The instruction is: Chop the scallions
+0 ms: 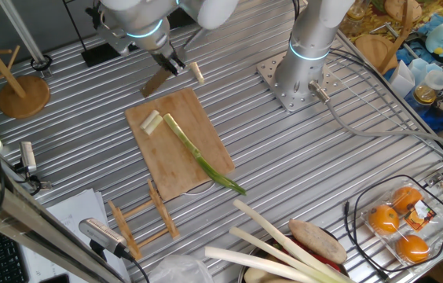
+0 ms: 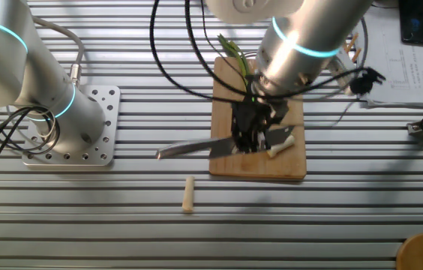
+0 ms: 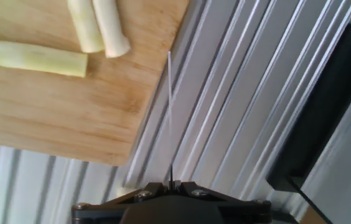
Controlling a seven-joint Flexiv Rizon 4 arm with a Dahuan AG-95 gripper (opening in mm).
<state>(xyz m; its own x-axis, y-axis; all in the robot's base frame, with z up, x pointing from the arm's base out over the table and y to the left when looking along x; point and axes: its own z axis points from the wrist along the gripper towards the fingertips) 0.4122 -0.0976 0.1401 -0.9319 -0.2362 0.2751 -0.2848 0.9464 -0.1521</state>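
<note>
I'm seeing pincer pinching knife by blade near handle, blade hanging over bare slats just off board edge.

Nearest blade: two cut pieces lying side by side on bamboo cutting board.

Beyond them: scallion stalk running away from pincer, dark leaf tip overhanging far board edge.

Behind pincer: stray cut piece lying on slats.

Risks, I'm judging: blade coming down off board, striking metal; stalk rolling or sliding under cut; more pieces skidding off.

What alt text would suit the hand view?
A thin knife blade, seen edge-on, juts from the robot's hand over the ribbed metal table, beside a wooden cutting board holding a pale scallion stalk and two cut pieces.
</note>
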